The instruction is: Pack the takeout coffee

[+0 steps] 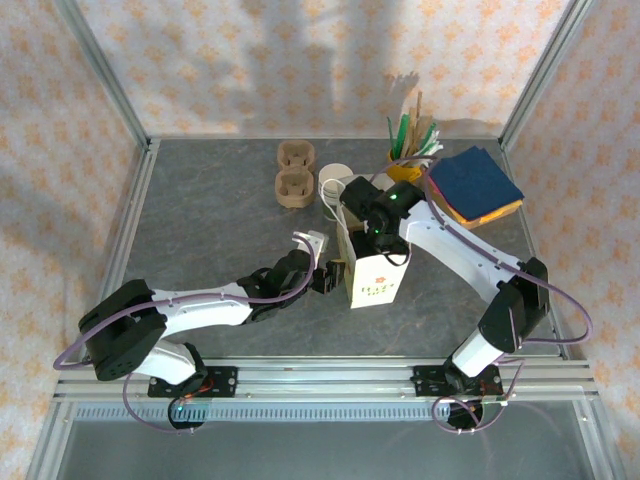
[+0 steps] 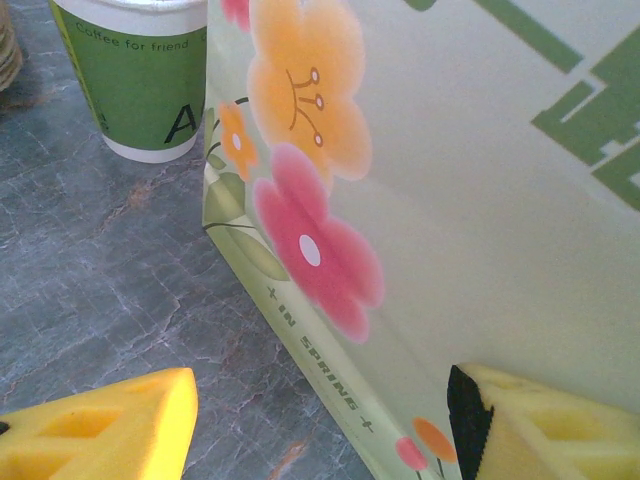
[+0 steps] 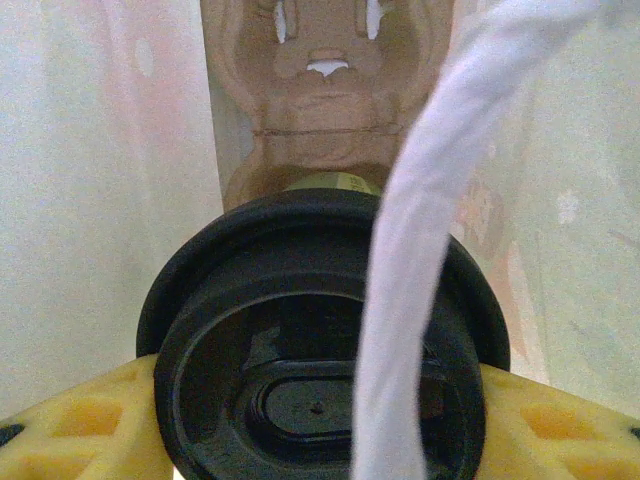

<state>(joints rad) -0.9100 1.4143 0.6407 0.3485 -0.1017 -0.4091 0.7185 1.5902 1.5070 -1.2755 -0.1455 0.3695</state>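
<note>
The takeout coffee (image 3: 250, 340) shows its black round lid from above, down inside the flowered paper bag (image 1: 378, 278). My right gripper (image 3: 322, 425) is shut on the cup just under the lid, a yellow finger on each side. In the top view the right gripper (image 1: 366, 222) reaches down into the bag's mouth. A white bag handle (image 3: 420, 250) hangs across the lid. A brown cardboard cup carrier (image 3: 320, 100) lies in the bag beyond the cup. My left gripper (image 2: 325, 420) is open astride the bag's lower corner (image 2: 320, 350); the left gripper (image 1: 325, 277) sits at the bag's left side.
A white-and-green cup stack (image 2: 140, 80) stands on the table just behind the bag (image 1: 333, 183). Two cardboard carriers (image 1: 294, 172) lie further back. A yellow pot of stirrers (image 1: 405, 160) and a pile of coloured napkins (image 1: 475, 185) are at the back right.
</note>
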